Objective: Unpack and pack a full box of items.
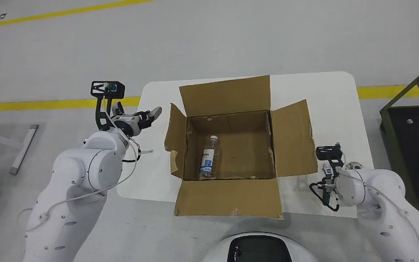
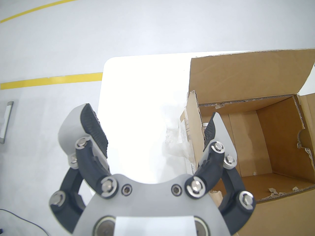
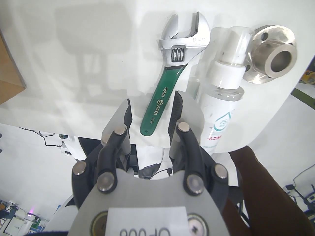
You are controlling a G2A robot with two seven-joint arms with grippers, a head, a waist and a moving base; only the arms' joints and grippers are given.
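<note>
We see a white table [image 1: 314, 85] from above, with rounded corners. A large brown cardboard box [image 1: 226, 98] sits at its middle, and all four flaps are folded outward, so the inside is open to view. The edges of the box are torn in places.

The left gripper [image 2: 150, 114] hangs over the table's left part, just beside the box's left flap. Its two ridged black pads [image 2: 94, 128] are spread wide apart and nothing is between them.

The right gripper [image 3: 152, 99] is at the table's near right edge, to the right of the box. It is about half open. Its fingers stand on either side of the end of a wrench's green handle, and we cannot tell whether they touch it.

A clear plastic bottle [image 1: 208, 157] with a blue and white label lies on its side on the box floor, near the left wall.

A white spray bottle [image 3: 219, 104] with a clear cap lies just beside the wrench [image 3: 169, 77], roughly parallel to it. The wrench is an adjustable one with a silver head.

A small round metal flange [image 3: 273, 52] rests right against the spray bottle's cap.
</note>
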